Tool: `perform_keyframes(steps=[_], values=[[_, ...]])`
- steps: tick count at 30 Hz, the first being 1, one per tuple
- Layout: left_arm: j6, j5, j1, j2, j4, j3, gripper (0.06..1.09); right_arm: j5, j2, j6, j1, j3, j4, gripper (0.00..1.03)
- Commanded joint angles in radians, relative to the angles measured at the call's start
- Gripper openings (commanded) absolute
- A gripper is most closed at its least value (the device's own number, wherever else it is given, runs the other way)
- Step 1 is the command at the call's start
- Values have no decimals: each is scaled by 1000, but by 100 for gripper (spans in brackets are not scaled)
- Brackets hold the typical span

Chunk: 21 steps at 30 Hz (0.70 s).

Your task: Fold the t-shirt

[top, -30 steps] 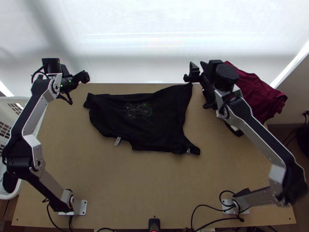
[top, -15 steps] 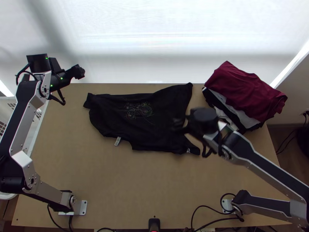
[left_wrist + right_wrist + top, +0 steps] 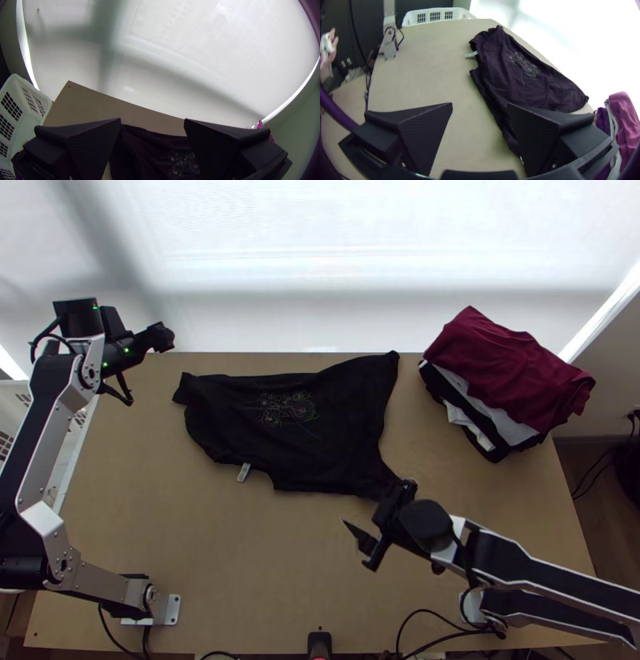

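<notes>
Left hand (image 3: 152,120) and right hand (image 3: 480,106) both open; the t-shirt (image 3: 320,440) looks light, limp — best pinched at the near corner (image 3: 512,141).

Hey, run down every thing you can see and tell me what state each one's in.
Black t-shirt, laid out flattish, outline crooked
White label, sticking out from the shirt's edge
Clothes pile, stacked, dark red cloth on top
White basket, upright
Left gripper, open, empty
Right gripper, open, empty

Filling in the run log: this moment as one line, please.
right gripper: open, by shirt's near corner | left gripper: open, raised | shirt: spread, unheld | clothes pile: table's right side
</notes>
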Motion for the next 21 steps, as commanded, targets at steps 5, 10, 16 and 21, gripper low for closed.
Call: perform_keyframes(steps=[5,10,16,21], values=[[10,-9,-3,-27,9,-35,98,-3,-36,-324,12,-170,146,72],[12,-9,-4,-26,15,-34,98,-3,21,-392,12,-224,305,47],[21,-11,-4,-26,16,-28,98,-3,102,-424,3,-247,429,39],[21,-11,-4,-22,16,-29,98,-10,197,-422,-2,-238,488,39]])
